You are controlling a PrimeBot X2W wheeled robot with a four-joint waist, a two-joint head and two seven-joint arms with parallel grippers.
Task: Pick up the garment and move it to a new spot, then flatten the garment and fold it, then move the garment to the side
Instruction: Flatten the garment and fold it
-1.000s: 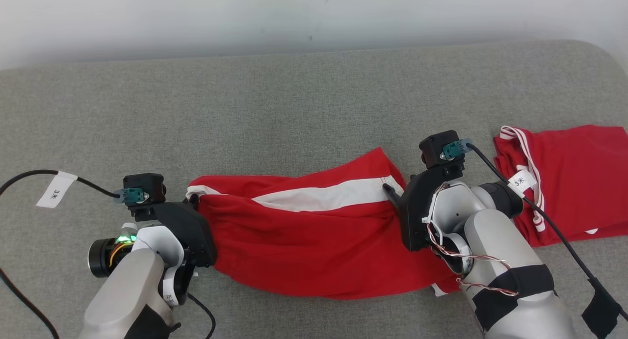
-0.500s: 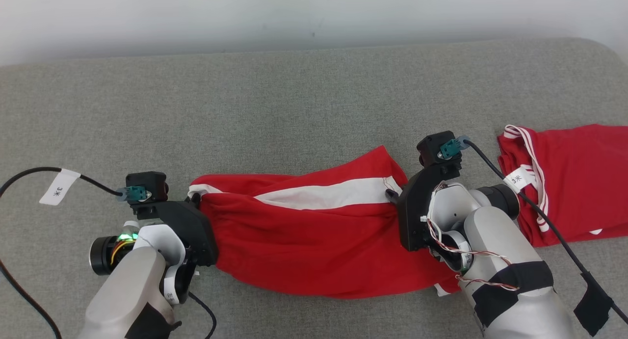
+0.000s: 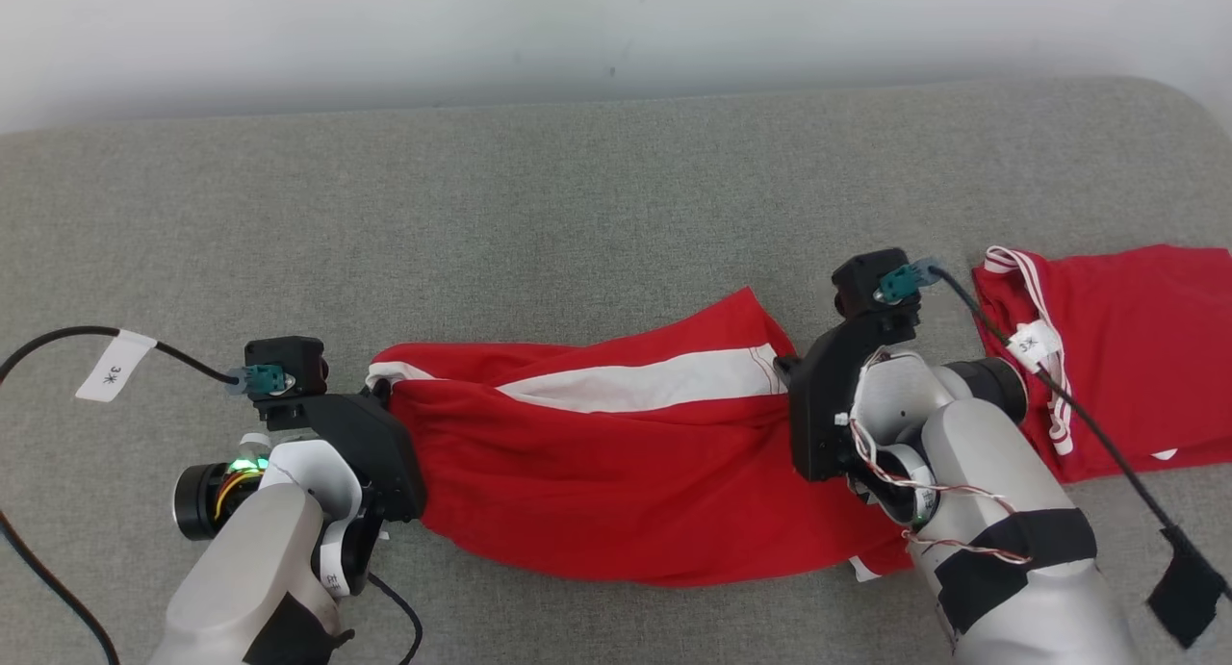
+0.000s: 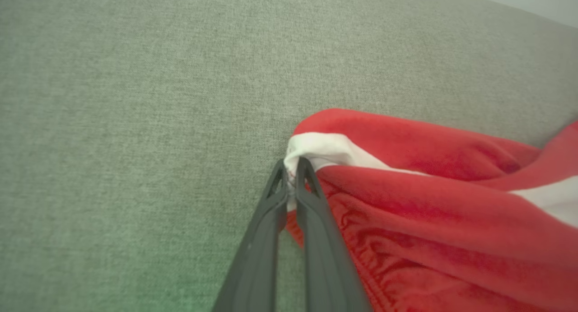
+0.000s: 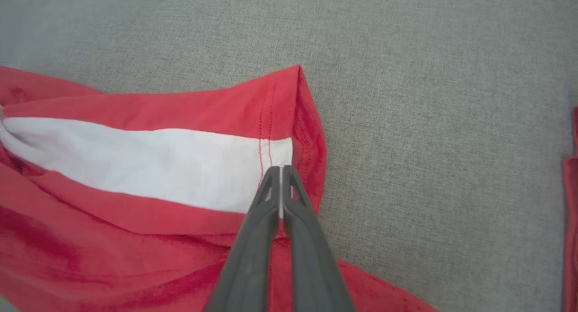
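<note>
The left pincer [image 4: 292,166] is pressed together on the white-edged corner of the garment [image 3: 616,473], with a small fold of cloth bunched at its tips. The right pincer [image 5: 281,171] is pressed together at the stitched hem where the white stripe [image 5: 149,163] ends. A sliver of white shows between its fingers, but whether any cloth is caught there, and how deep a bite would go, cannot be told. The red garment lies slack between the two pincers on the grey fabric surface [image 3: 577,213], sagging in folds toward the arms. To do this step well, make sure the right pincer has the hem, then draw the pincers apart evenly until the upper edge runs straight, then raise both at the same height so neither corner tears free. The left grip looks shallow, so pull gently. Keep the right pincer away from the second red garment [image 3: 1136,357] lying just outside it, and mind the black cable [image 3: 1088,424] trailing behind it. A white tag [image 3: 114,369] on the cable outside the left pincer reads "3" followed by a star-like mark. A similar tag [image 3: 1033,340] behind the right pincer reads the same. I can read no brand name on the cloth.
</note>
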